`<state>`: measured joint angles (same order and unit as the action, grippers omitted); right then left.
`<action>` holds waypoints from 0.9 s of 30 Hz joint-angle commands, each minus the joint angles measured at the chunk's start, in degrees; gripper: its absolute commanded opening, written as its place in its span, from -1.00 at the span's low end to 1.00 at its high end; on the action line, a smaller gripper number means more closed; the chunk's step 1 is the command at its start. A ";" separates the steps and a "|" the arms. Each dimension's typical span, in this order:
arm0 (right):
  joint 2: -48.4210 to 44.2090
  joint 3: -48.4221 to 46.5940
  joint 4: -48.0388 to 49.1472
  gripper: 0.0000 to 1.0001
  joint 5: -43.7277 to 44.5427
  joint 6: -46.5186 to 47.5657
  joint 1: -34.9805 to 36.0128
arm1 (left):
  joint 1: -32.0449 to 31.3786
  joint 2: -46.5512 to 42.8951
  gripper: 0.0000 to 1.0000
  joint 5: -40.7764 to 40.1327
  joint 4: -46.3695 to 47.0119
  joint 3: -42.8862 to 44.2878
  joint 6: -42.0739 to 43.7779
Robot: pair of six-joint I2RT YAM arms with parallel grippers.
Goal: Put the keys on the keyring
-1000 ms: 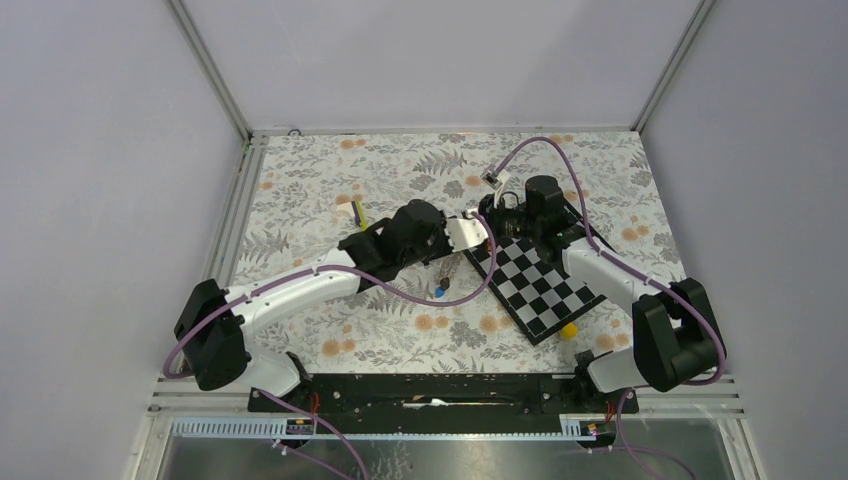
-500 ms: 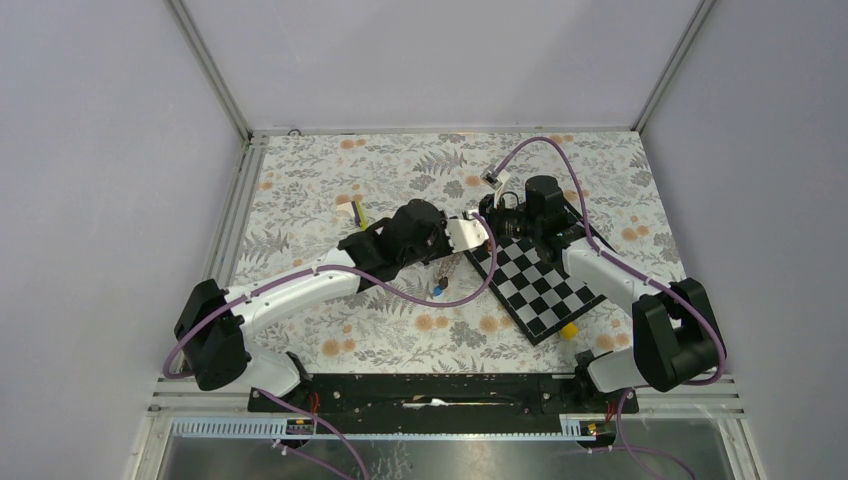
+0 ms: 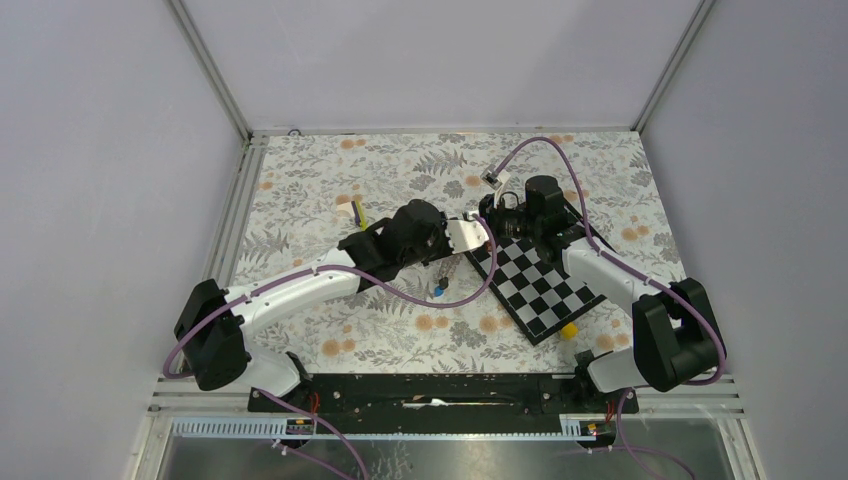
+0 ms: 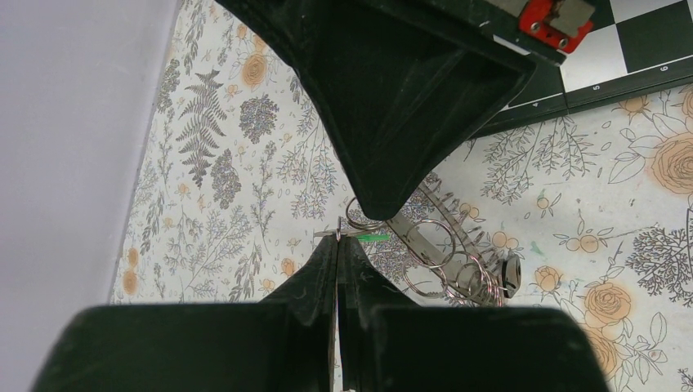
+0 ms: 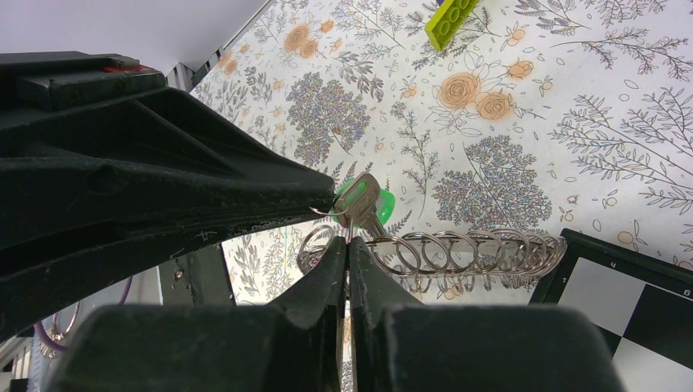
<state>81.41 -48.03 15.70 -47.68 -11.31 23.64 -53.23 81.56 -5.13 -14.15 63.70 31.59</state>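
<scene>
- The green key (image 5: 365, 202) is held off the bench, its blade against the end loop of the keyring (image 5: 458, 251). The rest of the coils trail away from that loop. I cannot tell whether the blade has passed through it.
- The left end effector (image 4: 337, 243) is pressed together on the green key. The right end effector (image 5: 347, 242) pinches the keyring's end loop, almost tip to tip with the left.
- A blue key (image 3: 440, 291) shows just below them; whether it is on the strand or loose is unclear.
- Likely risk: both holds sit at the very fingertips, so a small twist could flick the key out or let the loop slip and drop the strand. The two tips are also close enough to collide.
- Underneath is a floral-covered bench (image 3: 330, 170), with a checkerboard (image 3: 535, 280) beside the work and a yellow-green brick (image 5: 451, 20) well apart. Pale walls and metal frame posts enclose it.
</scene>
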 commanded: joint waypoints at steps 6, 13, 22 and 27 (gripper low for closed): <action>-1.73 -1.63 2.95 -1.00 -1.98 0.55 0.27 | -0.28 -0.39 -1.00 1.34 1.07 -0.09 0.29; -1.79 -1.63 2.97 -1.00 -2.15 0.76 0.27 | -0.23 -0.31 -1.00 1.18 1.08 -0.78 0.51; -1.97 -1.59 2.84 -1.00 -1.98 0.94 0.27 | -0.22 -0.70 -1.00 1.26 1.07 -0.78 0.43; -2.22 -1.64 2.79 -1.00 -1.96 0.98 0.27 | -0.21 -0.79 -1.00 1.63 0.97 -1.20 0.51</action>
<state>81.38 -48.03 15.70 -47.70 -11.14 23.64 -53.23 81.60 -4.73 -14.24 63.11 31.66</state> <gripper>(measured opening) 0.061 0.009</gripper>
